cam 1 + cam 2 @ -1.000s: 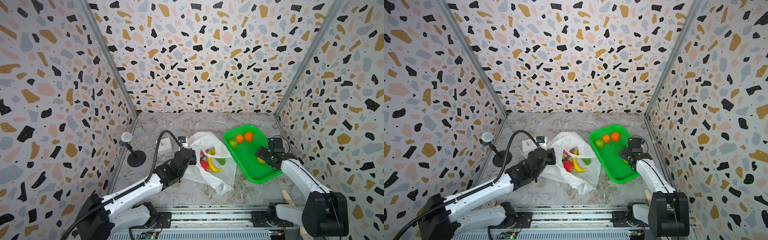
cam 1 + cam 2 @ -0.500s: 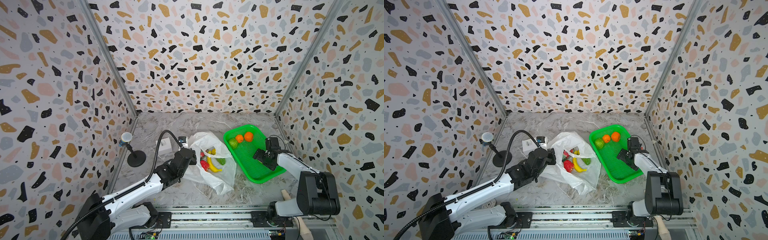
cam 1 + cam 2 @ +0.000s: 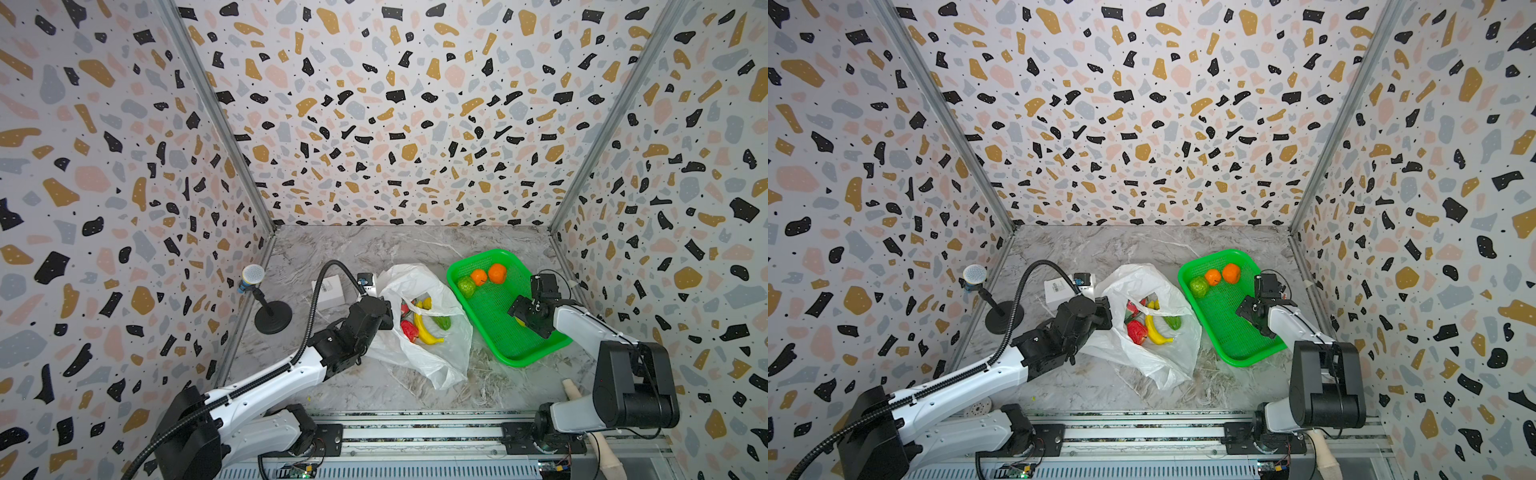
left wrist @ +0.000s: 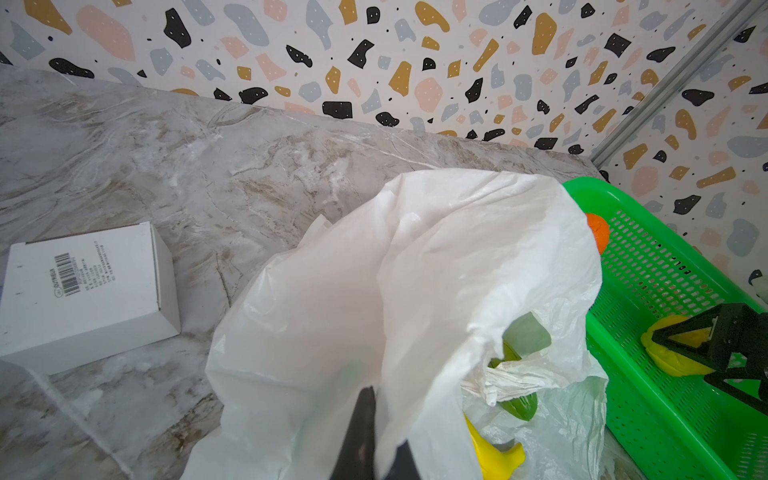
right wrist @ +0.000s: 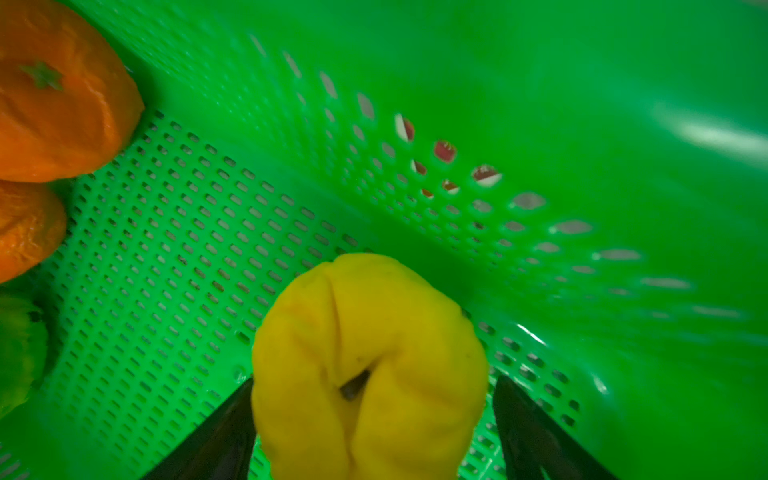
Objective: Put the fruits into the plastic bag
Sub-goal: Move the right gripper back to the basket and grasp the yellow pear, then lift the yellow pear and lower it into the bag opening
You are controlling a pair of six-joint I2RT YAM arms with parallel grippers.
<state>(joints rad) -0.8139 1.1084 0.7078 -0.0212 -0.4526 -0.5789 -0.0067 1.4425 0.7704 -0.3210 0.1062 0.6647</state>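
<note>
The plastic bag (image 3: 432, 361) (image 3: 1154, 361) lies open on the marble floor, and my left gripper (image 3: 384, 316) (image 4: 374, 415) is shut on its left rim. Inside lie a banana (image 3: 424, 330), a red fruit (image 3: 409, 330), a green oblong fruit (image 3: 441, 322) and a dragon fruit (image 3: 404, 308). The green tray (image 3: 523, 361) holds two oranges (image 3: 478, 277) (image 3: 497, 273) and a green round fruit (image 3: 466, 286). My right gripper (image 3: 524, 318) (image 5: 374, 380) is low in the tray, open, with a jaw on each side of the yellow round fruit (image 5: 370, 365) (image 4: 669, 349).
A small white box (image 3: 328, 291) (image 4: 83, 291) sits left of the bag, with a microphone stand (image 3: 266, 307) further left by the wall. Patterned walls close in three sides. The tray's right wall (image 5: 540, 124) rises just beyond the yellow fruit.
My right arm's elbow has lifted while its gripper stayed at the yellow fruit in the tray, jaws a little narrower. The left gripper and the bag have not moved.
</note>
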